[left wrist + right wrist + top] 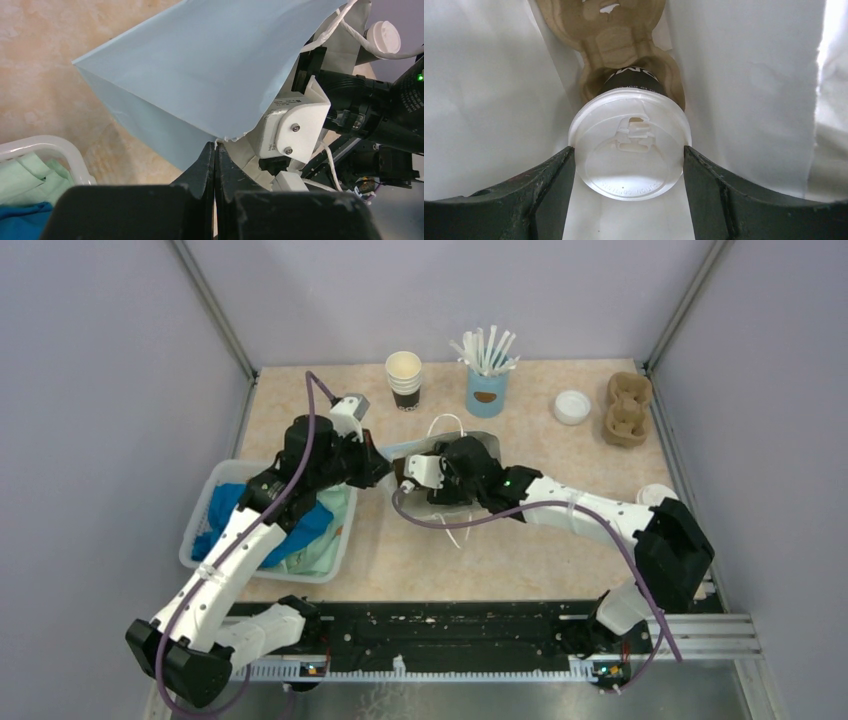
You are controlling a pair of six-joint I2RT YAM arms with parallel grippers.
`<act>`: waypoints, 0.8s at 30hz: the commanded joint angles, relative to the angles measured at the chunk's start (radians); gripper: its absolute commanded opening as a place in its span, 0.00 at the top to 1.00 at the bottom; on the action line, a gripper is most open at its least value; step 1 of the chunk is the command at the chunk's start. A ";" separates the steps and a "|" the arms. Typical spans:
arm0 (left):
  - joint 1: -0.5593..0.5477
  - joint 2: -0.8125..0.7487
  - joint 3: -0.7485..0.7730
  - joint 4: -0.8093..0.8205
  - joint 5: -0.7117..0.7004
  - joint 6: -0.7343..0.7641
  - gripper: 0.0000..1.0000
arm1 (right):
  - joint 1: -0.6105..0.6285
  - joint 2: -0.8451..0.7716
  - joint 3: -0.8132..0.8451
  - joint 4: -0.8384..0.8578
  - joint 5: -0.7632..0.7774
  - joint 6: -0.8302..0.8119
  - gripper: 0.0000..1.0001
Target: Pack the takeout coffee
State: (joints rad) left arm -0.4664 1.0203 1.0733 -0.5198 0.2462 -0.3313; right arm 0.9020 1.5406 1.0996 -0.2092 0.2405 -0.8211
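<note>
Beige marbled tabletop [520, 560], enclosed by grey walls, carries a light blue paper bag [200, 65] near its centre. Inside the bag, the right gripper [626, 152] has its jaws part open, bearing on opposite sides of the white lid [629, 185]. The takeout coffee [630, 87] therefore sits directly between the fingertips. Its long axis runs straight away from the wrist camera: the lid faces the gripper, and the black lower band points into a socket of the cardboard carrier [621, 35] within the bag. The left gripper [215, 150] has its jaws pressed together, pinching the bag's edge.
</note>
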 commanded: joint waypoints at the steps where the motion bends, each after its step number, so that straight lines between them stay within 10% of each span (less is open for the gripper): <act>1: -0.001 0.026 0.101 -0.073 0.047 -0.054 1.00 | 0.001 -0.032 0.093 -0.244 -0.080 0.131 0.57; 24: 0.017 0.307 0.435 -0.472 -0.001 -0.125 0.98 | 0.041 0.097 0.242 -0.735 -0.299 0.394 0.56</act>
State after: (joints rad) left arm -0.4522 1.2888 1.4357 -0.9596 0.2840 -0.4702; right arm 0.9279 1.5696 1.3453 -0.8360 0.0311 -0.4751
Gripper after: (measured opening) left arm 0.017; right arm 0.712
